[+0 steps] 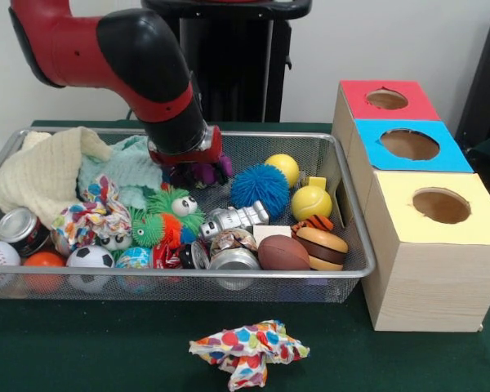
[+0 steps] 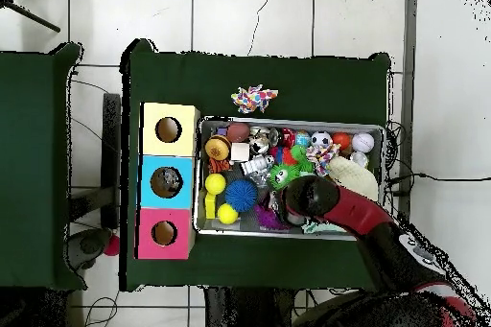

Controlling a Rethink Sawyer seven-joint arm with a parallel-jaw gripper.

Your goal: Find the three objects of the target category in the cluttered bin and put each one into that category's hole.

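Note:
The silver wire-mesh bin stands on the green table, full of toys, balls, cans and cloths; it also shows in the overhead view. My gripper reaches down into the bin's back middle, right at a purple fuzzy toy. The arm's wrist hides how it stands on the toy. In the overhead view the gripper is near the bin's lower edge, beside the purple toy. The blue-topped box's hole is right of the bin, between the red and yellow boxes; overhead it shows something dark inside.
The bin holds a blue spiky ball, two yellow balls, a green fuzzy toy, a football, a toy burger, cans and a cream cloth. A patterned cloth lies before the bin.

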